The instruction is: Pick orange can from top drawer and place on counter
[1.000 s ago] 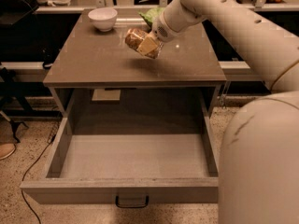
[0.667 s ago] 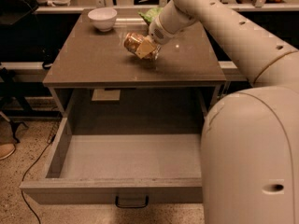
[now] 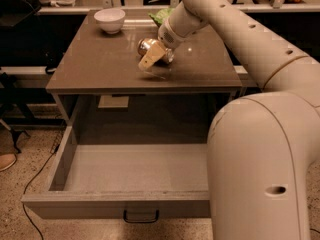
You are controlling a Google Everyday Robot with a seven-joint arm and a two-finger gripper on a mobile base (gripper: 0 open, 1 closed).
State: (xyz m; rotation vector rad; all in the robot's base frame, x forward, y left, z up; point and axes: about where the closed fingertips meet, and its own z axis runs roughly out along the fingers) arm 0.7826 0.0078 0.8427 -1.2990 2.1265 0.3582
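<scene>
Markings on orange can (image 3: 146, 46) not legible. Can is tilted, silver end twd back-left, over the bench (image 3: 90, 69) mid-back; can't tell if it touches the top. Gripper (image 3: 151, 59) is at the can, fingers (image 3: 148, 62) wide open, not clamped on it. Arm (image 3: 235, 29) comes in over right edge, wrist angled down-left. Top drawer (image 3: 115, 204) is pulled out below front edge, grey floor showing. White bowl (image 3: 109, 20) near back-left corner, contents not visible. Green bag (image 3: 161, 16) at back edge.

Cream gripper (image 3: 154, 54) over grey-brown counter (image 3: 95, 66) is open at orange can (image 3: 147, 46) — silver-ended; white bowl (image 3: 109, 20), grey top drawer (image 3: 115, 205)
</scene>
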